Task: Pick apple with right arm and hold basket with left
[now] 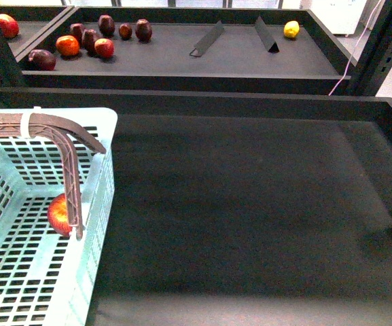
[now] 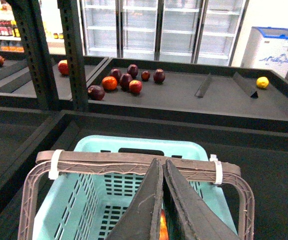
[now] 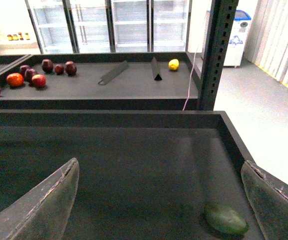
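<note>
The pale mint-blue basket (image 1: pixel 94 224) stands at the near left of the dark tray, its brown ribbed handles (image 1: pixel 70 176) raised. A glossy red apple (image 1: pixel 58 214) lies inside it on the floor, partly behind a handle. In the left wrist view my left gripper (image 2: pixel 162 165) is shut, its tips right at the brown handle (image 2: pixel 109 161) over the basket (image 2: pixel 91 200); a sliver of the apple (image 2: pixel 162 229) shows between the fingers. My right gripper (image 3: pixel 159 165) is open and empty above the tray's right part. Neither gripper shows in the front view.
A green fruit (image 3: pixel 226 219) lies near the tray's right wall, below my right gripper. The back shelf (image 1: pixel 250 61) holds several dark red fruits (image 1: pixel 106 25), an orange-red one (image 1: pixel 67 45), a yellow lemon (image 1: pixel 291 29) and two black dividers (image 1: pixel 207 39). Black shelf posts (image 3: pixel 216 50) stand alongside.
</note>
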`<control>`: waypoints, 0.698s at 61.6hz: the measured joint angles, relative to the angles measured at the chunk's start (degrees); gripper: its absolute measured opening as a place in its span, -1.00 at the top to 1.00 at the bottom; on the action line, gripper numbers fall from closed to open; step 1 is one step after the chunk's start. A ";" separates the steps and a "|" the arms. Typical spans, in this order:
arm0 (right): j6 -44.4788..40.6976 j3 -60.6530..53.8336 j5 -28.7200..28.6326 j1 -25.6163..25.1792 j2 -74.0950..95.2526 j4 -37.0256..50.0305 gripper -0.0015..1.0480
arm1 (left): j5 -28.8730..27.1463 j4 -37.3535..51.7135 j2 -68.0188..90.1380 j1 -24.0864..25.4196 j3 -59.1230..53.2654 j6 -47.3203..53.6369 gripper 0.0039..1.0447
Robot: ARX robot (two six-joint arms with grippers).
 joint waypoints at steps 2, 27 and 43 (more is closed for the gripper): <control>0.00 0.00 0.00 0.00 0.00 0.00 -0.83 | 0.13 -0.59 -0.61 0.00 -0.44 -0.02 0.94; 0.02 0.00 0.00 0.00 0.00 0.00 -0.83 | 0.13 -15.98 -16.94 0.04 -0.46 0.17 0.94; 0.02 0.00 0.00 0.00 0.00 0.00 -0.83 | 0.13 -22.91 -23.96 0.04 -0.46 0.17 0.94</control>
